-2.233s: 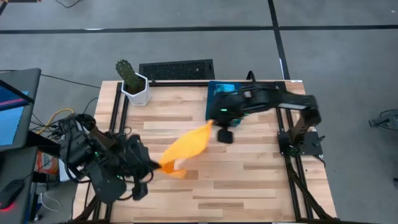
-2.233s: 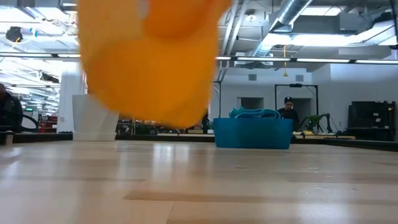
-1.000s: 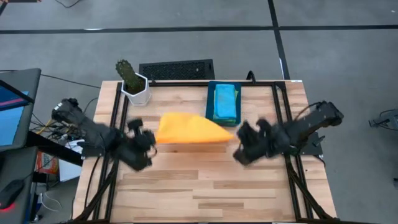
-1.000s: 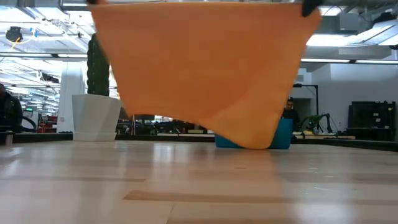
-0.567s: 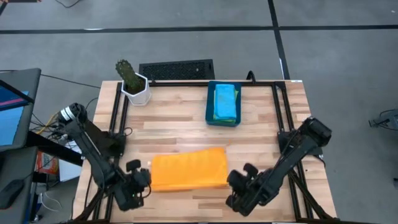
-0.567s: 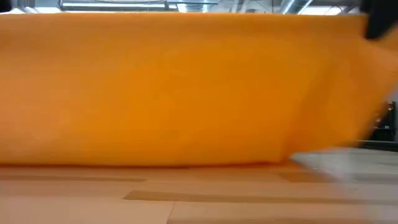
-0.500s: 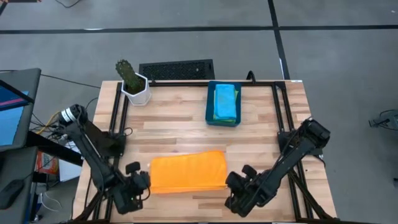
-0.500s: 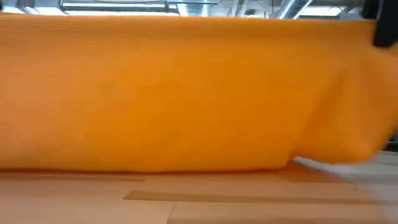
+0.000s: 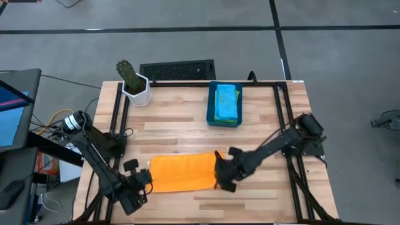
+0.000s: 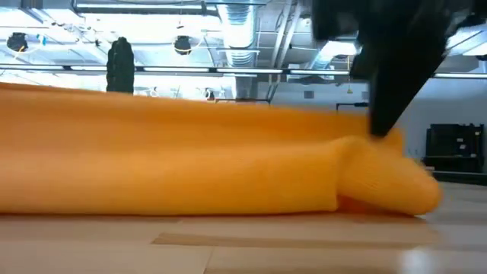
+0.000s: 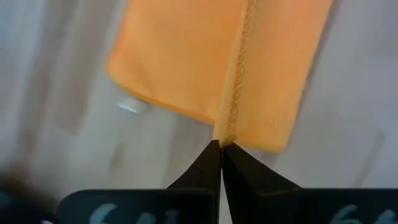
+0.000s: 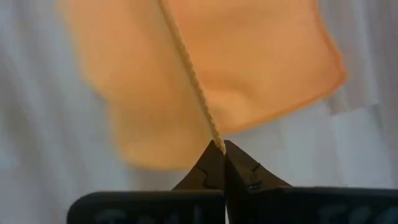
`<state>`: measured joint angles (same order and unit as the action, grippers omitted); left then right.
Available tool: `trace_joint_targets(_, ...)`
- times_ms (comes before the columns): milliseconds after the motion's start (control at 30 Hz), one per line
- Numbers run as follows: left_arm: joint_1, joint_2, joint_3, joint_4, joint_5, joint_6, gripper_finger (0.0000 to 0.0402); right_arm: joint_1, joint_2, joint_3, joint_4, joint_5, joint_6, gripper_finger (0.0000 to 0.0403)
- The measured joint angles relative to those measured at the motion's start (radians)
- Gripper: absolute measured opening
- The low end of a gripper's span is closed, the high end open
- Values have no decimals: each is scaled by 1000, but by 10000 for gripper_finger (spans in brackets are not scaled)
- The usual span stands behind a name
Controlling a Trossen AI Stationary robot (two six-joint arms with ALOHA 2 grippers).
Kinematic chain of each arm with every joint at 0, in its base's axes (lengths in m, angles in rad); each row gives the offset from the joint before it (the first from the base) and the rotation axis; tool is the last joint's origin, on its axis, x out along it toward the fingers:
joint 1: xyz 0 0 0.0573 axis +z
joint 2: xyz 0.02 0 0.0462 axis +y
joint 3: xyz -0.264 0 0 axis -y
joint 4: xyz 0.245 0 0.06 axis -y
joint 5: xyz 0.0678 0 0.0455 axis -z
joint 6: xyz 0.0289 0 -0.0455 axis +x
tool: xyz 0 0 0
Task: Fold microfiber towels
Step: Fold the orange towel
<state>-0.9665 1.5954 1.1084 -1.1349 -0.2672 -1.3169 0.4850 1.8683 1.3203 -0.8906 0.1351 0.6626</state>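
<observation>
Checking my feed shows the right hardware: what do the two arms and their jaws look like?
Both arms are dark, slim and jointed. The left arm has a pale round cap at one joint. The left gripper and right gripper each end in two black, wedge-shaped jaws tapering to a point.

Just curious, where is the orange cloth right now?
In the high view the orange cloth lies on the wooden table's near half, stretched between the left claw and right claw.
</observation>
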Motion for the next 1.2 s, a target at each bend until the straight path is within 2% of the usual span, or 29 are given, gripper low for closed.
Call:
trace_joint_targets(133,15,-4,0,-30,-47,21,0,-78,0,-65,56,-44,-92,11)
trace_joint_targets(467,48,-4,0,-134,-75,22,0,-179,-6,-68,71,-69,-226,12)
trace_joint_targets(667,48,-4,-17,-120,-62,1,0,-211,-6,-58,96,-69,-283,12)
trace_joint_targets(833,49,-4,-82,-31,-23,-20,0,-234,0,-58,124,-81,-316,12)
trace_joint_targets(1000,50,-4,-89,-45,-78,-56,1,-238,1,-58,126,-88,-324,26)
trace_joint_targets(1200,69,-4,-89,-38,-108,-9,42,-238,1,-58,121,-84,-323,60)
